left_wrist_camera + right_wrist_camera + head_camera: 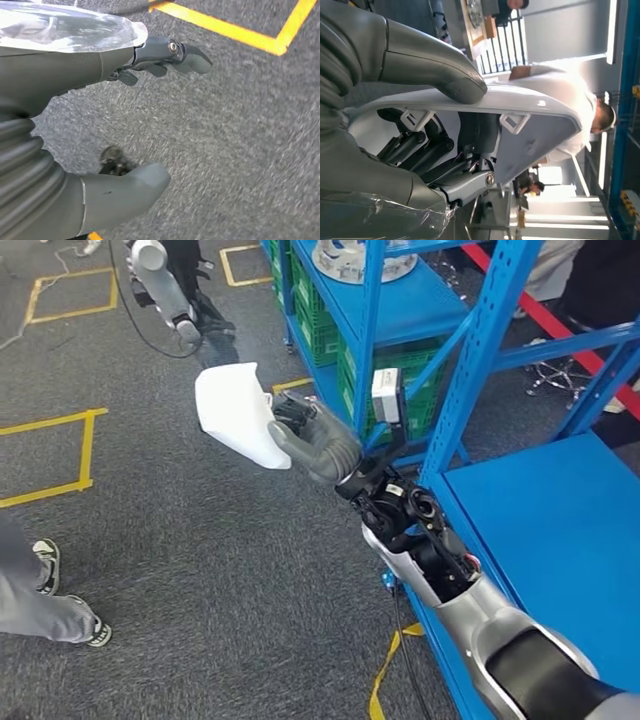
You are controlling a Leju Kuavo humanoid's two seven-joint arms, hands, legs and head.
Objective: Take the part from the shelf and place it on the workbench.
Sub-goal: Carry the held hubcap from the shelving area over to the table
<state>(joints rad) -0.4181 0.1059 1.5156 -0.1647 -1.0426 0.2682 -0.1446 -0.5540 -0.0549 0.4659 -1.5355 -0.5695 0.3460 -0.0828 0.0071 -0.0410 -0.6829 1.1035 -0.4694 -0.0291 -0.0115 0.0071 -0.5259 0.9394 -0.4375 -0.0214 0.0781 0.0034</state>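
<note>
i'm standing on grey carpet (211, 570) with yellow tape lines (83, 445); blue shelf (483, 350) at two o'clock. my right hand (313, 440) is pinching the white part (238, 412) over open floor at twelve; my left hand (113, 120) is hanging spread.

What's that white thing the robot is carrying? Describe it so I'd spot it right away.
Start at the tall blue shelf on the right, then follow the silver arm reaching out from it over the grey floor. The right robot hand grips the white part, a smooth, curved plastic shell; nothing else nearby is plain white and held in the air.
</note>
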